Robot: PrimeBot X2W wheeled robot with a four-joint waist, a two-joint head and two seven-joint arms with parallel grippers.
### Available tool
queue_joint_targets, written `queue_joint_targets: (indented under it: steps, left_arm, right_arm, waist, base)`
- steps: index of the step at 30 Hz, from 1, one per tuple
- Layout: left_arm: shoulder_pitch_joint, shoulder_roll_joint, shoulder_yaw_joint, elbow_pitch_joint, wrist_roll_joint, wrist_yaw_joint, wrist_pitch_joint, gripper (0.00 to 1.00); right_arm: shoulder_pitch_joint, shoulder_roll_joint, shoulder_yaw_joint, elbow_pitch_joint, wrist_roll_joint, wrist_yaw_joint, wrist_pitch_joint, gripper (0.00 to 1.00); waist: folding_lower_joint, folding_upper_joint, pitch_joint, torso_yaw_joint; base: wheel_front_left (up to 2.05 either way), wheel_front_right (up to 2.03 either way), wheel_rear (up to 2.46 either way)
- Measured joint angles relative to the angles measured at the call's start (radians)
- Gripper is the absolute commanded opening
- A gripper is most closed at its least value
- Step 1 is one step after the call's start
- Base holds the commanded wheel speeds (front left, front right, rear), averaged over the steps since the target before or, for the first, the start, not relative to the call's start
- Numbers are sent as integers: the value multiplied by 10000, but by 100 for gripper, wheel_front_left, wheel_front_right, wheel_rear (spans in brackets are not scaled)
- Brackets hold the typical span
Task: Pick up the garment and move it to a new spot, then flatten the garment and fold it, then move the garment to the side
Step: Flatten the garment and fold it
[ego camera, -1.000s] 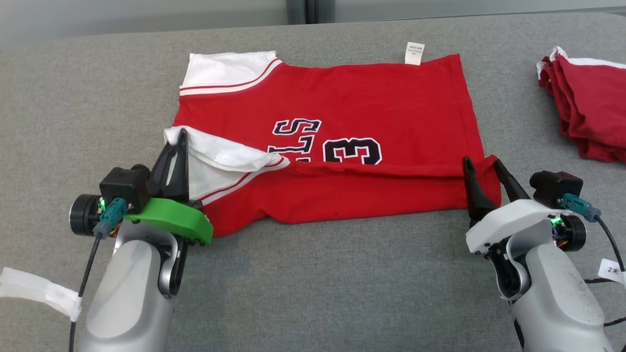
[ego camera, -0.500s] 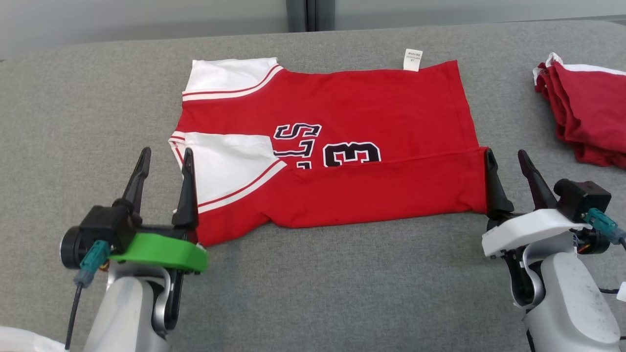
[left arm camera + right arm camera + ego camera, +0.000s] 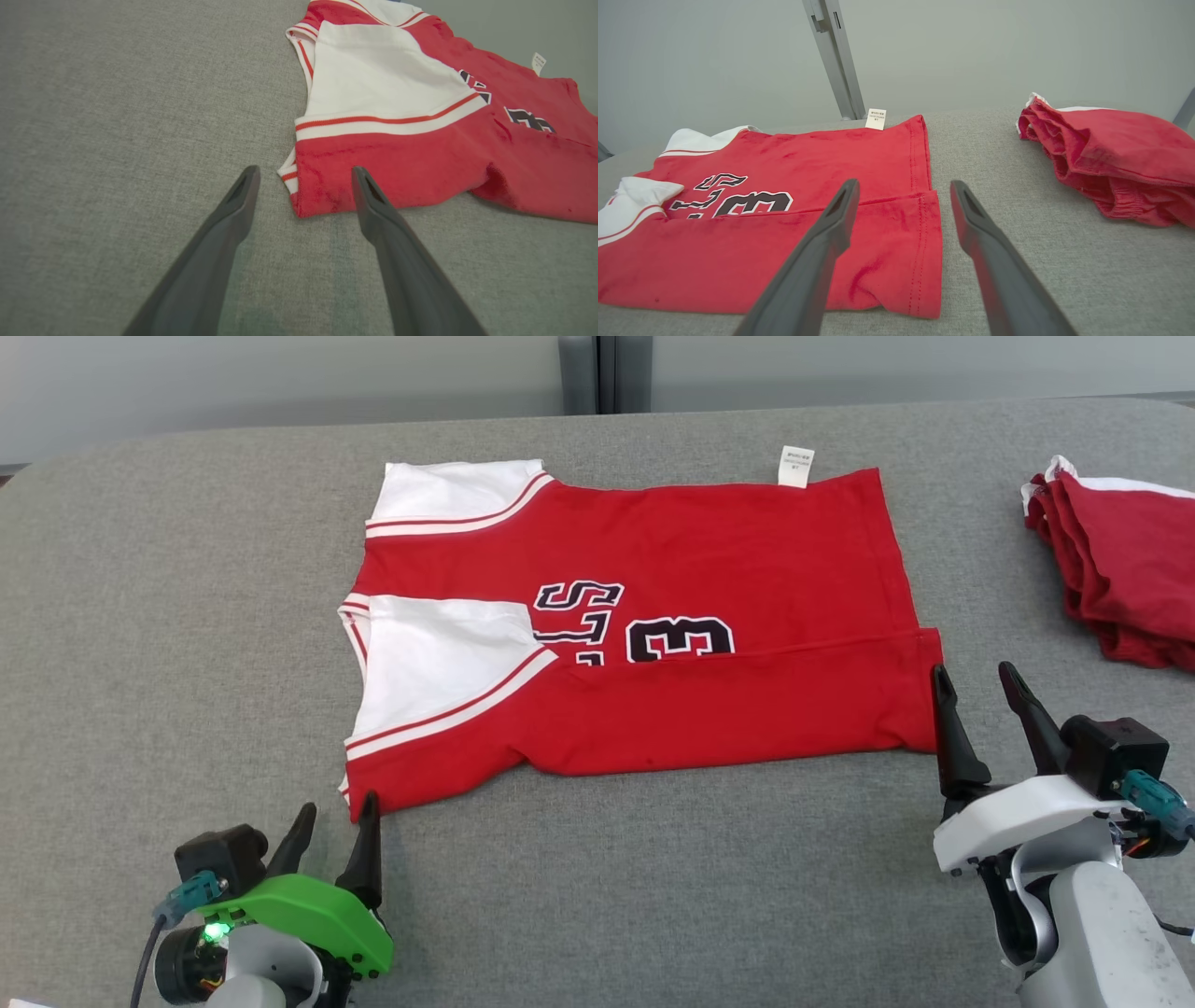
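Garment (image 3: 709,541): soft matt jersey cloth; chest lettering smooth print.
Hem tag (image 3: 796,466): thin white label, matt.
Tabletop (image 3: 140,616): coarse grey woven fabric, matt.
Folded cloth (image 3: 1130,569): matt red knit.
Left gripper (image 3: 338,807): matt dark plastic; green mount (image 3: 299,915) smooth plastic.
Right gripper (image 3: 971,670): matt dark plastic; white mount (image 3: 1018,807) smooth plastic.

- We see the garment (image 3: 709,569) lying flat on the grey table (image 3: 140,616), its near edge folded up over the lower part of the black letters and the "3".
- Our left gripper (image 3: 340,803) stands open at the garment's near left corner, holding nothing.
- Our right gripper (image 3: 973,668) stands open just beside the near right corner, empty.
- A folded red cloth (image 3: 1130,569) lies apart at the right edge.
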State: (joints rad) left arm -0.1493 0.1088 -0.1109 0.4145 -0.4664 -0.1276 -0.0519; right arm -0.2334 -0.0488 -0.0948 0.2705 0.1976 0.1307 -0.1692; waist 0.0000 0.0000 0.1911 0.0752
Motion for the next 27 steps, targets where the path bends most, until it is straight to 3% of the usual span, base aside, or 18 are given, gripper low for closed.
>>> queue_joint_targets:
  steps: [10, 12, 13, 15, 16, 27]
  left_arm:
    - [-371, -171, 236, 677, -1110, 0, 725, 97]
    - [-483, -213, 244, 761, -1400, 0, 731, 75]
    - [-544, -224, 244, 811, -1534, 0, 765, 48]
    - [-660, -226, 150, 872, -1616, 0, 790, 22]
    - [-711, -228, 92, 872, -1653, 0, 736, 0]
    - [-1134, 94, -320, 247, -1394, -10, -721, 0]
  right_arm:
    - [45, 0, 90, -290, -148, 0, 412, 100]
    - [41, 0, 81, -290, -186, 0, 512, 100]
    - [35, 0, 82, -291, -209, 0, 550, 100]
    - [27, 0, 71, -265, -215, 0, 637, 100]
    - [20, 2, 54, -230, -215, 0, 700, 100]
    - [-684, 0, -8, 1536, -357, 0, 1774, 100]
  waist:
    - [0, 0, 193, -319]
    - [0, 0, 239, -378]
    - [0, 0, 262, -407]
    - [0, 0, 296, -451]
    - [0, 0, 312, -469]
    - [0, 0, 268, -262]
  base:
    - [0, 0, 0]
    - [0, 0, 0]
    - [0, 0, 0]
    - [0, 0, 0]
    - [0, 0, 0]
    - [0, 0, 0]
